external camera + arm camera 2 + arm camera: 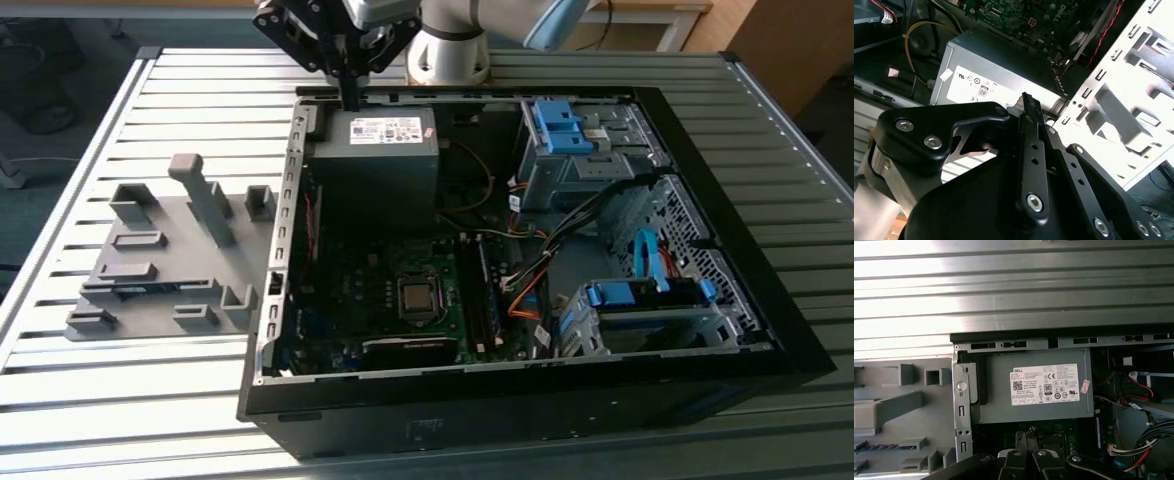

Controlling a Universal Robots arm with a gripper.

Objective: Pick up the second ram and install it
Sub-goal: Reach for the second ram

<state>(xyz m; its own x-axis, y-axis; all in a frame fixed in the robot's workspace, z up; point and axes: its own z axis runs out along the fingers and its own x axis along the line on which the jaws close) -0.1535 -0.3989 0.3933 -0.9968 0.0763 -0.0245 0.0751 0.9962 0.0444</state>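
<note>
Ram sits in grey holder, well apart from hand, closed on nothing

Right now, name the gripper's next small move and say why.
Probably shift the gripper sideways toward the grey holder block at the exterior view's left. It hangs shut over the power supply, while the second ram lies in a slot of that block, apart from it.

Exterior overview, wrist views — near power supply
</note>
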